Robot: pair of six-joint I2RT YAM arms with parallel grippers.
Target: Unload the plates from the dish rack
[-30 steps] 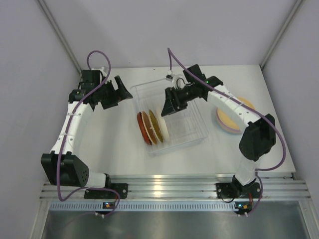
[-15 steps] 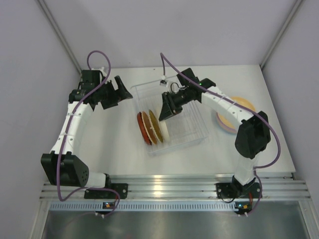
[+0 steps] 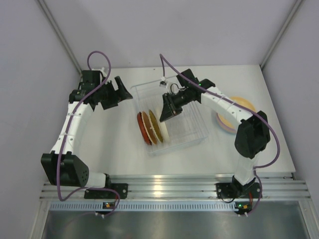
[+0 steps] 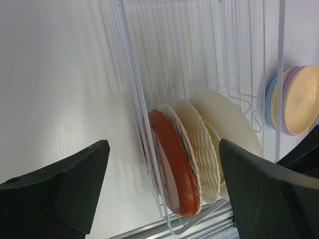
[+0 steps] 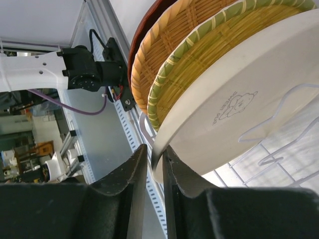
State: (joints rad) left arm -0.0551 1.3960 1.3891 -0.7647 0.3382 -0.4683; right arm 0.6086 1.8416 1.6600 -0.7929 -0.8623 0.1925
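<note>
The dish rack [image 3: 193, 95], a clear tub with a wire slotted bottom, sits mid-table. Several plates stand on edge at its near left end: red [image 3: 141, 127], two woven ones [image 3: 151, 125] and cream [image 3: 164, 131]. My right gripper [image 3: 165, 113] is inside the rack. In the right wrist view its jaws [image 5: 155, 155] are closed on the rim of the cream plate [image 5: 239, 104], beside a green-rimmed woven plate [image 5: 219, 45]. My left gripper [image 3: 123, 92] is open and empty, left of the rack. Its wrist view shows the red plate [image 4: 172, 169] between its fingers, farther off.
A stack of unloaded plates [image 3: 230, 121], cream on top with lavender and blue below, lies on the table right of the rack, also in the left wrist view [image 4: 298, 99]. The rack's wire wall [image 4: 130, 79] separates my left gripper from the plates.
My right gripper moved left and down inside the rack to the cream plate's rim, then held still. The left arm has not moved.
</note>
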